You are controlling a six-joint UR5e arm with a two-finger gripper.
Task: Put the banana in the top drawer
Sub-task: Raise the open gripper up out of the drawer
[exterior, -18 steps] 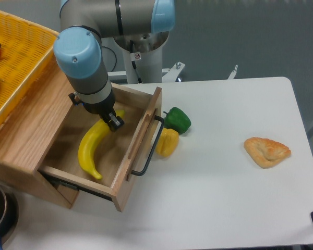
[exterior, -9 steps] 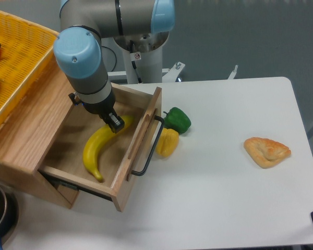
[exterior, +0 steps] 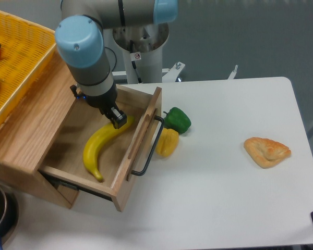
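Note:
The long yellow banana lies flat on the floor of the top drawer, which is pulled out with its black wire handle facing the table. My gripper hangs just over the banana's upper end near the drawer's back right corner. Its black fingers look open and slightly lifted off the fruit. The wrist hides most of the fingers.
A green bell pepper and a small yellow bell pepper sit on the table below, beyond the drawer handle. A pastry lies on the white table at the right. A yellow woven basket rests on the cabinet top at the left.
The banana shifted right and settled on the drawer floor, then stayed still. My gripper has since risen a little away from it.

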